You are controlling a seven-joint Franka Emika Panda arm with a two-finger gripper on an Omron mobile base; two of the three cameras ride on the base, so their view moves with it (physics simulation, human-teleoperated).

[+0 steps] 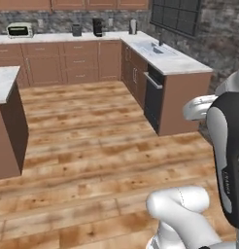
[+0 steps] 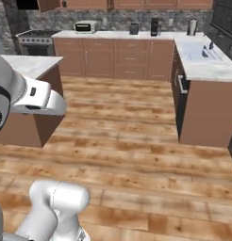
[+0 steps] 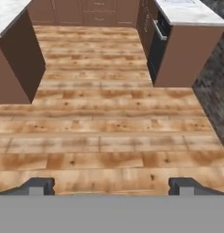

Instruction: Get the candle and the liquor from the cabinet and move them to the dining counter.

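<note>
Cabinet doors in brown wood [image 1: 87, 4] run as a strip along the top of the far wall in the left base view, above the grey stone backsplash; whether they hold anything cannot be told from here, since only their lower edges show.

Largest in the scene is the wooden plank floor [image 1: 92, 146], which spreads from the robot's base to the far cabinetry. An L-shaped marble worktop [image 1: 175, 61] runs along the back wall and comes forward on the right, resting on brown base units with drawers [image 1: 80, 61]. Set into the right leg of it are a sink [image 1: 158, 48] under a dark window [image 1: 175, 17] and a dark dishwasher front [image 1: 153, 99]. On the left stands a marble-topped island [image 1: 4, 80] with brown sides. A stove [image 2: 35, 42] sits at the far left corner in the right base view.

Smaller things line the back worktop: a toaster oven [image 1: 19, 30] at the left, then a small dark appliance [image 1: 76, 30], a black coffee machine [image 1: 97, 26] and a pale jug [image 1: 133, 26] near the corner.

The gripper [image 3: 112, 186] points out over bare floor, its two dark fingertips [image 3: 38, 185] standing wide apart with nothing between them.
</note>
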